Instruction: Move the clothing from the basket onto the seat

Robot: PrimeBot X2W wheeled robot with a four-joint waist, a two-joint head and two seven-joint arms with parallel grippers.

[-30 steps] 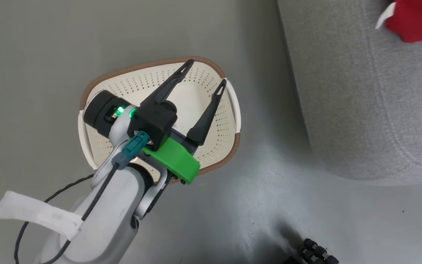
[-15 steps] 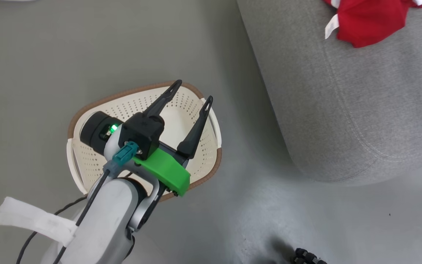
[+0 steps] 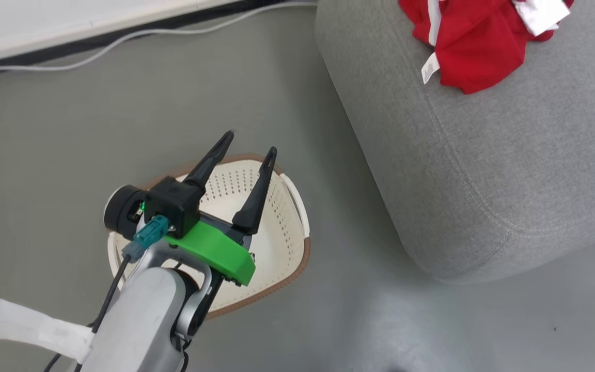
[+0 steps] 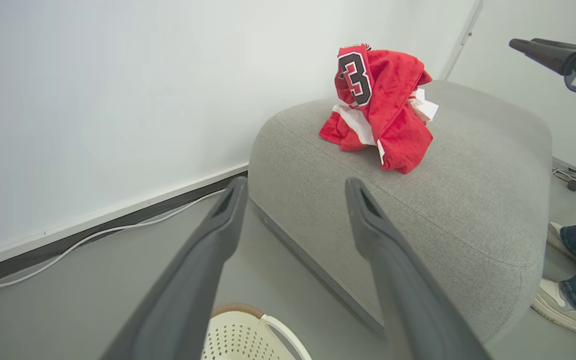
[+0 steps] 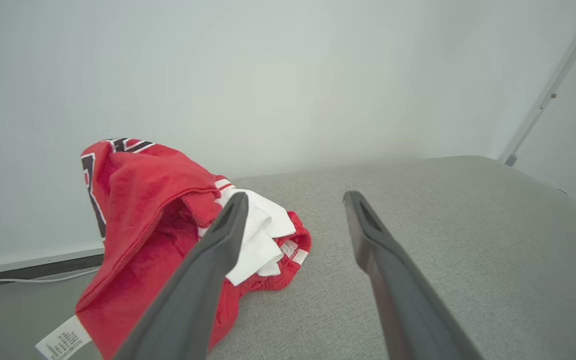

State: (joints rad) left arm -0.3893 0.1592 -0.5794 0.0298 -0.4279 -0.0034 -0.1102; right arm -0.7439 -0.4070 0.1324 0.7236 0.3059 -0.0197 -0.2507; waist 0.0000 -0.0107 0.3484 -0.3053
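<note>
So over the last second the whole head view slid: the skirting and a white cable (image 3: 122,39) along the wall came in at the top, and far more of the crumpled red sports clothing with white trim (image 3: 473,46) shows. That's the camera moving imo, not the stuff.

The clothing sits on the big grey fabric-upholstered seat (image 3: 483,170), toward its far end, well apart from the cream perforated plastic basket with the brown rim (image 3: 284,232) on the floor. What I can see of the basket has nothing in it, though the arm hides a good bit.

The left gripper (image 3: 251,142) hangs above the basket, jaws spread wide and empty, tips now past its far rim. The right gripper (image 5: 295,196) hovers over the seat off to the side of the heap, jaws spread too, holding nothing. Doesn't look done yet to me.

The heap's long axis runs across the head view. One corner with the white care label (image 3: 430,68) points back toward the seat's near edge.
</note>
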